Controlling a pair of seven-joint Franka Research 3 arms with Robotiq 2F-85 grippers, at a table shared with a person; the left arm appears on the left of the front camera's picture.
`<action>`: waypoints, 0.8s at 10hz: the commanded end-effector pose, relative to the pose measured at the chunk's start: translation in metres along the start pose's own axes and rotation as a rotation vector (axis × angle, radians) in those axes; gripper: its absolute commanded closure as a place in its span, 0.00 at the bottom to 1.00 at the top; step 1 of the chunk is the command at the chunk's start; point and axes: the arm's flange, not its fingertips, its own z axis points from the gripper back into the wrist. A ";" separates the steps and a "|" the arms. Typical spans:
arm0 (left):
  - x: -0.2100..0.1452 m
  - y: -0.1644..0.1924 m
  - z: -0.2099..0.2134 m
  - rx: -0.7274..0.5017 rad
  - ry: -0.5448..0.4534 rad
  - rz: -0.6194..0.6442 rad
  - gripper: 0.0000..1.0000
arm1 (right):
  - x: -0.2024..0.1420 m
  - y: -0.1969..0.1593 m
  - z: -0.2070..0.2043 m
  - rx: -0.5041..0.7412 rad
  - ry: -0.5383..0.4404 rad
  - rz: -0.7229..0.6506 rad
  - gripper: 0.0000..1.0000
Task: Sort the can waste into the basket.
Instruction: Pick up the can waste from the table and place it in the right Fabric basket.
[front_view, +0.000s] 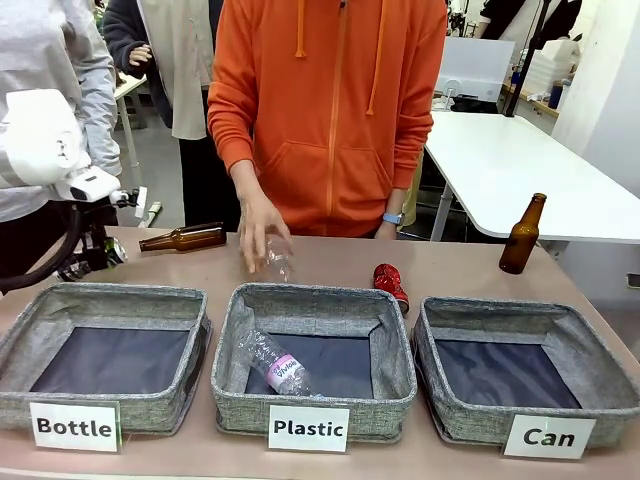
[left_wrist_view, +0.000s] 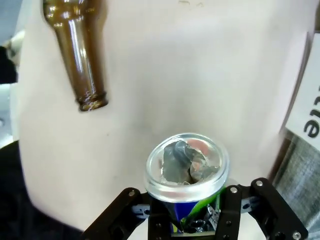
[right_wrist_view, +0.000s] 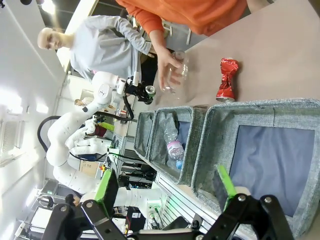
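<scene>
While my left claw (left_wrist_view: 187, 216) pinches the dark can (left_wrist_view: 187, 167) above the tabletop (left_wrist_view: 175, 75), near a brown bottle (left_wrist_view: 80, 55), my right claw (right_wrist_view: 164, 186) hangs spread, facing the Can basket (front_view: 520, 320). Red can (front_view: 390, 283) lies on the tabletop just behind the basket's far left corner.

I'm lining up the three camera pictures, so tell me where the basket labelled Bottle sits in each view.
Front view: the Bottle basket, lower left, leftmost of three.
Left wrist view: right edge, grey fabric below its sideways label.
Right wrist view: left of centre, the farthest basket in the row.
Shared landmark: the left gripper shut on the crushed can, near this basket.
</scene>
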 end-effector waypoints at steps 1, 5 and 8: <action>-0.018 -0.019 0.032 0.061 -0.070 -0.003 1.00 | 0.003 0.000 0.000 0.022 -0.018 0.027 0.00; -0.040 -0.096 0.140 0.093 -0.175 -0.027 1.00 | 0.003 0.000 0.000 0.022 -0.018 0.027 0.00; -0.058 -0.186 0.180 -0.058 -0.195 -0.266 1.00 | 0.003 0.000 0.000 0.022 -0.018 0.027 0.00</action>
